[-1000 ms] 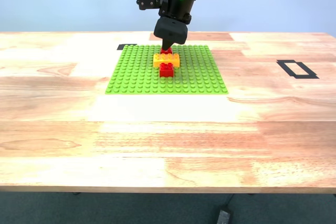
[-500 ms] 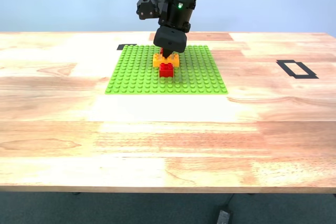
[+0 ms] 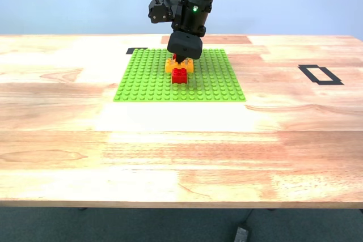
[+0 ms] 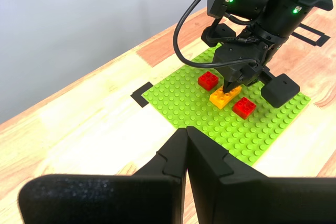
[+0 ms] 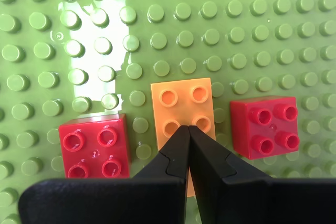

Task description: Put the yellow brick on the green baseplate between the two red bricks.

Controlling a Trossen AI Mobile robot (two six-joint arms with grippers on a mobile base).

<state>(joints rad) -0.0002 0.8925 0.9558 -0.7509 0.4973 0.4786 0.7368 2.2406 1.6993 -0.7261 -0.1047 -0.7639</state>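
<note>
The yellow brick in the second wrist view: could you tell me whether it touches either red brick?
No; the yellow brick sits with bare green studs between it and each red brick.

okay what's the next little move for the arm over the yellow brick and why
Probably lift my second gripper straight up and clear. Its jaws are closed and empty, tips over the yellow brick, which already sits on the green baseplate between the two red bricks.
</note>
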